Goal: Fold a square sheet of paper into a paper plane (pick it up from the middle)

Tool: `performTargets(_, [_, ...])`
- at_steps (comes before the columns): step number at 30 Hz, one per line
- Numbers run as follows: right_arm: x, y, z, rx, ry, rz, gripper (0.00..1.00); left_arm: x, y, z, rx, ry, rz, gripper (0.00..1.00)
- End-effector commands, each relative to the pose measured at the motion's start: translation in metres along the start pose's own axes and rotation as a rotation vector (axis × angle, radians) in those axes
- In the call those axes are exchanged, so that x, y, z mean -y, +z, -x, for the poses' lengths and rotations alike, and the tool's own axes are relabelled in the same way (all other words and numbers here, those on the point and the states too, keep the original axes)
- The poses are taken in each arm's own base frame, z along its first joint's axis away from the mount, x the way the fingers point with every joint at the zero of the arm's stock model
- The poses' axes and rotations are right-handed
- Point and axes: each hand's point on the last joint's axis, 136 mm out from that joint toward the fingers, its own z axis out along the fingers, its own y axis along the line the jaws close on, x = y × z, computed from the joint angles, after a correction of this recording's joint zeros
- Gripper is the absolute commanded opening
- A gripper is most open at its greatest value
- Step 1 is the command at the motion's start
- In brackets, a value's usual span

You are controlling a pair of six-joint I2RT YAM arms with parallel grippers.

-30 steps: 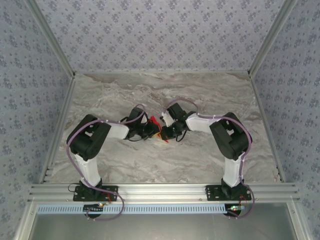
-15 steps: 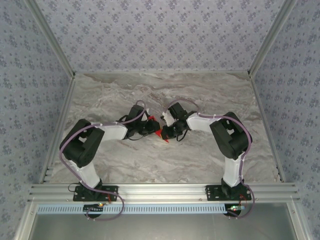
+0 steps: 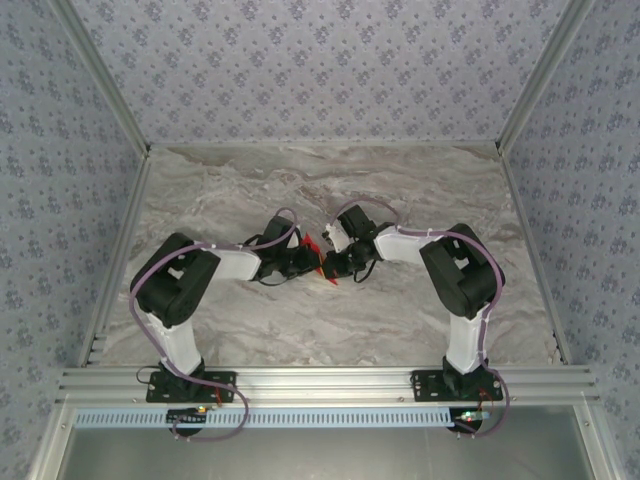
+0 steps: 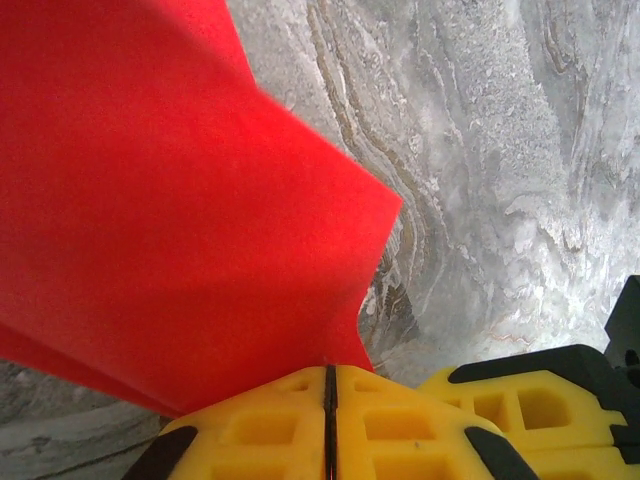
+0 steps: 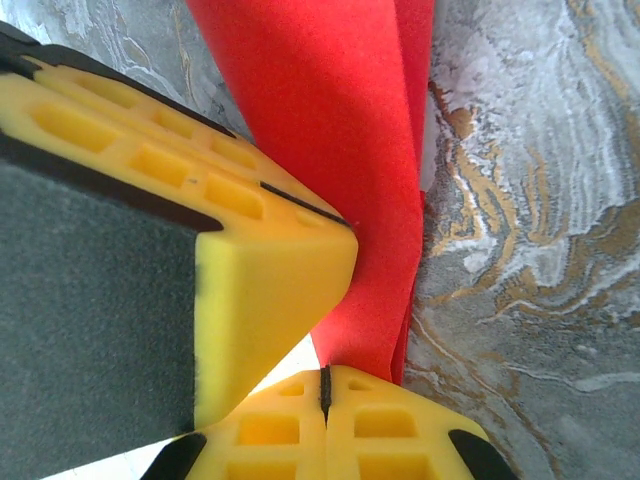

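My left claw (image 4: 330, 392) and right claw (image 5: 324, 388), tips just beside each other, both pinch tight the thin bright red folded paper sheet (image 5: 345, 150), which extends ahead of each.

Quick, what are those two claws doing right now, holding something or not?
Left gripper: closed, holding the red paper.
Right gripper: closed, holding the same red paper.

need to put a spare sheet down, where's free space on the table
The table is bare along its far edge and in the near middle. The centre is crowded: the left tool and right tool both pinch the red paper.
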Motion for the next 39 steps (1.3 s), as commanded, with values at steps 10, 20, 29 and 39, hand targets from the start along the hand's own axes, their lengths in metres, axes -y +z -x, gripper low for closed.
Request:
performTargets(10, [0.038, 0.014, -0.048, -0.151, 0.089, -0.118, 0.00, -0.034, -0.002, 0.003, 0.003, 0.048, 0.190, 0.08])
performTargets(20, [0.039, 0.015, -0.052, -0.168, 0.091, -0.117, 0.00, -0.056, -0.023, 0.028, 0.042, 0.050, 0.237, 0.08])
performTargets(29, [0.041, 0.016, -0.055, -0.178, 0.095, -0.121, 0.00, -0.082, -0.041, 0.052, 0.083, 0.019, 0.270, 0.08])
performTargets(39, [0.041, 0.016, -0.059, -0.190, 0.098, -0.122, 0.00, -0.108, -0.058, 0.079, 0.133, -0.019, 0.293, 0.08])
